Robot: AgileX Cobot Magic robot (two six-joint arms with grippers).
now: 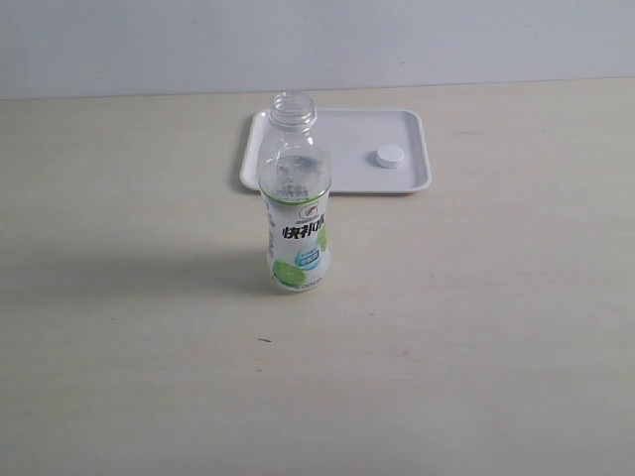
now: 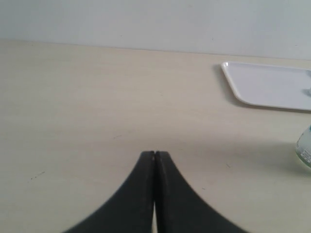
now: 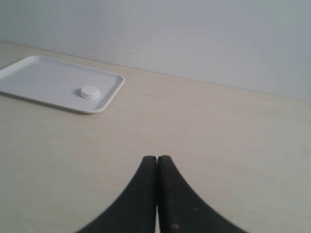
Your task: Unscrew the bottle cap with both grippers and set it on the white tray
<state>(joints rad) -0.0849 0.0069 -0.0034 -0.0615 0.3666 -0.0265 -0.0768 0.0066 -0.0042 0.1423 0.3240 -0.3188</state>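
Left claw (image 2: 154, 154): fully closed, empty, over table (image 2: 73, 97)
Right claw (image 3: 157, 158): fully closed, empty
Bottle (image 1: 295, 213): upright on table, open neck up, near tray
Cap (image 1: 388, 156): flat on tray (image 1: 347, 149), apart from bottle

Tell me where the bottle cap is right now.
In the exterior view the bottle cap lies on the white tray, in its right half, behind and right of the uncapped bottle.

Clear plastic bottle (image 1: 294, 183): glossy, smooth. Small round white plastic cap (image 1: 389, 156) and flat white plastic tray (image 1: 357, 134): smooth, faint sheen. Pale wood-grain table (image 1: 476, 327): matt.
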